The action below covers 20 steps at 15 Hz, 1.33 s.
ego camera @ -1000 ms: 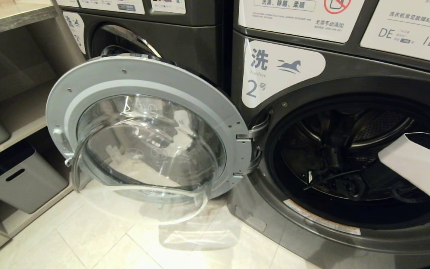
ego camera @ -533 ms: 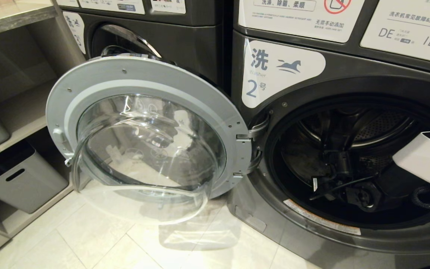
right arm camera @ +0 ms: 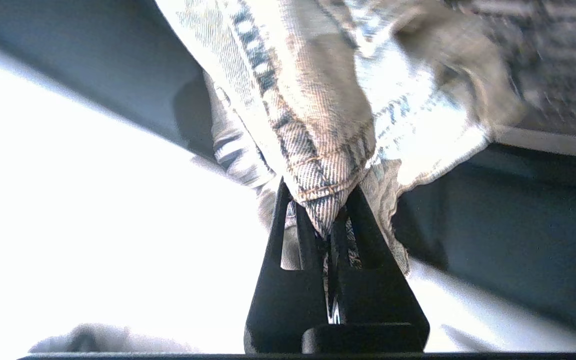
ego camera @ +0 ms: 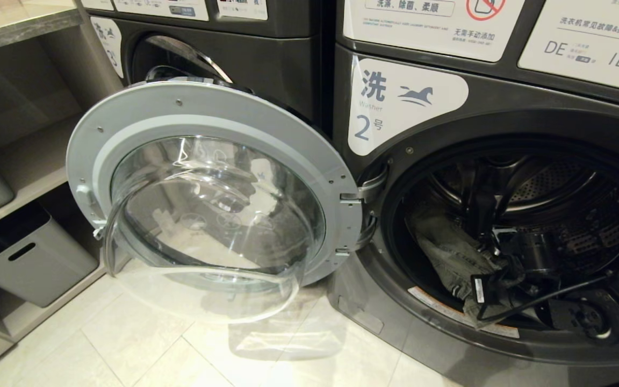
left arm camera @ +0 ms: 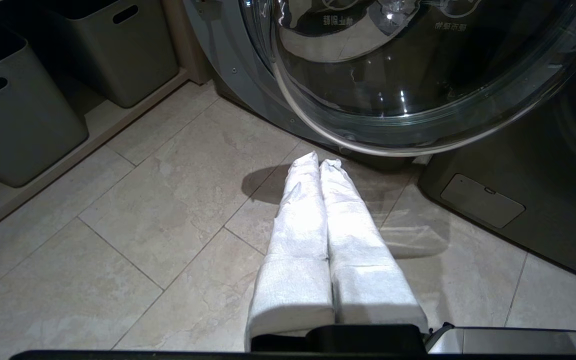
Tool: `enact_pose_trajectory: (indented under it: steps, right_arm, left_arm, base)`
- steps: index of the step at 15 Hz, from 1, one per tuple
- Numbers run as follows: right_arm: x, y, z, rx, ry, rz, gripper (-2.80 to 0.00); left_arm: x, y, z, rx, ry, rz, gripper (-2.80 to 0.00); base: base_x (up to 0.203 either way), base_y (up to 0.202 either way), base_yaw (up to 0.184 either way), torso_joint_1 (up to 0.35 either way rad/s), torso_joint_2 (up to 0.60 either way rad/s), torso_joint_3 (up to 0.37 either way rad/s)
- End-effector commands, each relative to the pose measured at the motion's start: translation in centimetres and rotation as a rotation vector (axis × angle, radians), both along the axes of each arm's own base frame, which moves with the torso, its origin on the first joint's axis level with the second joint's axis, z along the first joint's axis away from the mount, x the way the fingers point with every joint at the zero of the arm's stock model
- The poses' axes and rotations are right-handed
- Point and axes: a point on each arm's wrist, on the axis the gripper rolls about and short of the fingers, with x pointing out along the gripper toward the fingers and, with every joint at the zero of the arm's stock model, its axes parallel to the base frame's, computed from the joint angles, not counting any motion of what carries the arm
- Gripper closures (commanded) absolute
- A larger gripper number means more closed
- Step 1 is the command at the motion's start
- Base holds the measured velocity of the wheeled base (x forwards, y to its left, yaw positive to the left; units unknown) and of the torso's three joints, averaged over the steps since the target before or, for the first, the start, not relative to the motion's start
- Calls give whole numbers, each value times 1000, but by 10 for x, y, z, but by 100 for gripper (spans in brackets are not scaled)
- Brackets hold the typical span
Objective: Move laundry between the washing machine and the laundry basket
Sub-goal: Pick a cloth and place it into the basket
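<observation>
Washing machine number 2 [ego camera: 508,105] stands with its round door [ego camera: 143,115] swung wide to the left. Inside the drum [ego camera: 562,188] a grey-green denim garment [ego camera: 446,252] lies at the front left. My right gripper [ego camera: 495,287] is low in the drum mouth, shut on a fold of this garment [right arm camera: 318,125]. In the right wrist view the black fingers [right arm camera: 288,240] pinch the stitched hem, and my right gripper [right arm camera: 320,212] has cloth hanging past it. My left gripper [left arm camera: 319,162], its fingers wrapped in white, is shut and empty above the floor below the door. The laundry basket is out of view.
Grey bins [ego camera: 30,260] with handle slots sit on low shelves at the left, also seen as grey bins [left arm camera: 18,110] from the left wrist. The open door's glass bowl [ego camera: 207,215] juts over the tiled floor [ego camera: 143,344]. Another washer [ego camera: 234,48] stands behind the door.
The white forearm of my right arm has left the head view to the right. The gripper has come down toward the drum's front, and the garment it holds has come into sight.
</observation>
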Motion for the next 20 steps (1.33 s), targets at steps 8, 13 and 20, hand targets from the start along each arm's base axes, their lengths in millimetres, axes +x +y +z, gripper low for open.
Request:
enact_pose_trajectory:
  steps: [8, 13, 20]
  right_arm:
    - [-126, -15, 18, -51, -41, 63, 0]
    - [-158, -34, 16, -87, -39, -71, 0]
    - [-182, -85, 13, -110, 32, -466, 0]
  left_arm:
    - [0, 0, 0, 0, 0, 0, 0]
    - [0, 0, 0, 0, 0, 0, 0]
    - [0, 0, 0, 0, 0, 0, 0]
  base:
    - [0, 0, 0, 0, 0, 0]
    - [0, 0, 0, 0, 0, 0]
    - [0, 0, 0, 0, 0, 0]
